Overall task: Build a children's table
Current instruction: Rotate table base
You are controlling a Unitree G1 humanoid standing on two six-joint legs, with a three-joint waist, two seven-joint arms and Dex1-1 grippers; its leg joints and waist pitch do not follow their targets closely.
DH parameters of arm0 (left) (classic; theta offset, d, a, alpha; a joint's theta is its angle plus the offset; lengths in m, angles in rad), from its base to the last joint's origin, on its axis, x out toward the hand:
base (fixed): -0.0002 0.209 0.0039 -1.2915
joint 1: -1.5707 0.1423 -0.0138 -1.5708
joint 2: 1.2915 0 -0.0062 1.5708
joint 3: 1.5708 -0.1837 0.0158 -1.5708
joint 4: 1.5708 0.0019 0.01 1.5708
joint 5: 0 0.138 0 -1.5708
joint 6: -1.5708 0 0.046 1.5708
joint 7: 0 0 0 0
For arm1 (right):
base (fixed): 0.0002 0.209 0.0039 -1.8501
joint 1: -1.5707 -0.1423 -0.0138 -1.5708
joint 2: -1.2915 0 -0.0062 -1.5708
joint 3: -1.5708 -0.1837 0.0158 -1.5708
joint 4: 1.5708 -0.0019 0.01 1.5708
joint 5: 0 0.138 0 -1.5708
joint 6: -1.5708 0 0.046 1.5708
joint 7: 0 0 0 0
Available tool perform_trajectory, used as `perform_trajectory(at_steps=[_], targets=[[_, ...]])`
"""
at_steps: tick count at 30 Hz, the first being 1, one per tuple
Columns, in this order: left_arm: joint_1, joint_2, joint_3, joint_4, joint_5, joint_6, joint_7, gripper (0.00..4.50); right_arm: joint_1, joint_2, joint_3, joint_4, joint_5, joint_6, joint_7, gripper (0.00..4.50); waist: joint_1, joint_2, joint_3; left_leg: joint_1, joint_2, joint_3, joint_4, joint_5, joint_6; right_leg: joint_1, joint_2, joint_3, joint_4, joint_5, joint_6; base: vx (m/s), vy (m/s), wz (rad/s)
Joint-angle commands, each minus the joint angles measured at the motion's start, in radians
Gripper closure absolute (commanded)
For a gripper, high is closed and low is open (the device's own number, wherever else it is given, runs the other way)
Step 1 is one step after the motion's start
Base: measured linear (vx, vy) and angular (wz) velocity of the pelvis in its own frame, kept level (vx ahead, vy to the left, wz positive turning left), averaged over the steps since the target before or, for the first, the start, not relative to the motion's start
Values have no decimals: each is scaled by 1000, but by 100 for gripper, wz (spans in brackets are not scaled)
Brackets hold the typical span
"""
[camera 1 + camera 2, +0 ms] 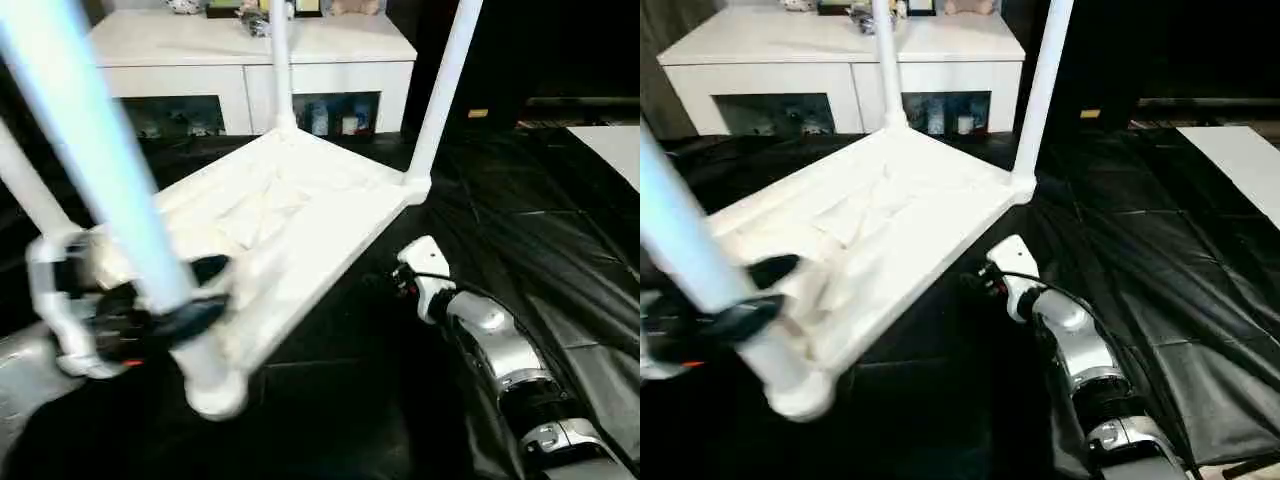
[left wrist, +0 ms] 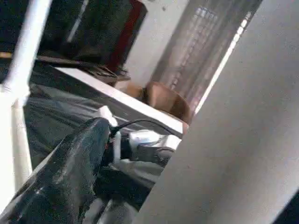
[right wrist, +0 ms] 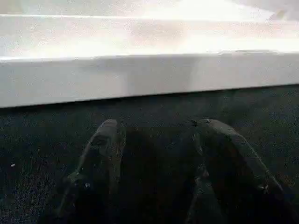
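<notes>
Table [image 1: 300, 215] upside down on black floor [image 1: 560, 250], legs up. Left gripper [image 1: 195, 290] spread wide around near leg [image 1: 120, 190], axis upright. Right gripper [image 3: 159, 154] empty, half open, facing table edge.

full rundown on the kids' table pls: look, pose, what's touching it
The children's table is all white, plastic-looking, lying upside down on black sheeting with its ribbed underside up and four round legs pointing upward. The left gripper straddles the nearest leg low down, fingers open around it. The right gripper, open and empty, sits just short of the top's side edge, not touching.
</notes>
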Motion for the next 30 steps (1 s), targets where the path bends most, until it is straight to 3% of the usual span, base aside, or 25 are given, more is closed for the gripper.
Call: perform_trajectory(at_steps=[1, 5, 6, 8, 13, 15, 17, 22, 24, 30], targets=[[-32, -8, -43, 32, 32, 8, 11, 5, -23, 11, 9, 11, -4, -24, 0, 182, -5, 11, -48, 22, 41, -21, -91, -374, -48, 21, -30, 35, -77, -281, -206, 0, 0, 0], [-97, -31, -104, 51, 45, 10, -6, 5, -21, 39, 24, 4, 2, -37, 35, 182, -6, 9, -44, 22, 42, -23, -94, -413, -56, 20, -32, 34, -82, -354, -190, 0, 0, 0], [-111, -36, -115, 56, 47, 10, -11, 5, -20, 45, 29, 2, 3, -41, 43, 182, -5, 11, -44, 29, 42, -23, -92, -433, -60, 13, -31, 35, -86, -378, -183, 0, 0, 0], [-137, -48, -137, 65, 56, 8, -13, 5, -19, 61, 36, -3, 11, -42, 61, 182, -7, 10, -42, 23, 42, -28, -96, -440, -66, 19, -34, 34, -85, -392, -178, 0, 0, 0], [-192, -73, -195, 83, 83, 9, -23, 5, -6, 99, 80, -18, 18, -43, 129, 182, -13, 7, -40, 23, 42, -31, -96, -472, -70, 16, -38, 34, -93, -459, -156, 0, 0, 0], [-200, -74, -209, 85, 88, 9, -29, 5, -2, 104, 86, -19, 19, -46, 142, 182, -18, 5, -39, 15, 41, -36, -97, -473, -70, 22, -41, 31, -94, -492, -145, 0, 0, 0], [-221, -83, -230, 87, 89, 9, -40, 5, 6, 120, 93, -24, 33, -45, 179, 182, -22, 6, -39, 18, 42, -38, -97, -486, -71, 16, -41, 30, -99, -523, -134, 0, 0, 0], [-250, -97, -251, 86, 89, 16, -54, 5, 10, 131, 84, -24, 50, -49, 219, 182, -38, 7, -39, 14, 43, -42, -99, -506, -70, 19, -40, 27, -96, -499, -151, 0, 0, 0], [-264, -104, -262, 83, 82, 21, -62, 5, 15, 130, 79, -35, 62, -46, 246, 182, -42, 7, -40, 19, 43, -41, -98, -514, -69, 15, -39, 27, -97, -481, -163, 0, 0, 0], [-290, -129, -297, 63, 81, 33, -66, 5, 35, 122, 77, -70, 82, -44, 297, 182, -49, 8, -42, 15, 43, -36, -95, -474, -52, 22, -38, 29, -90, -398, -205, 0, 0, 0]])
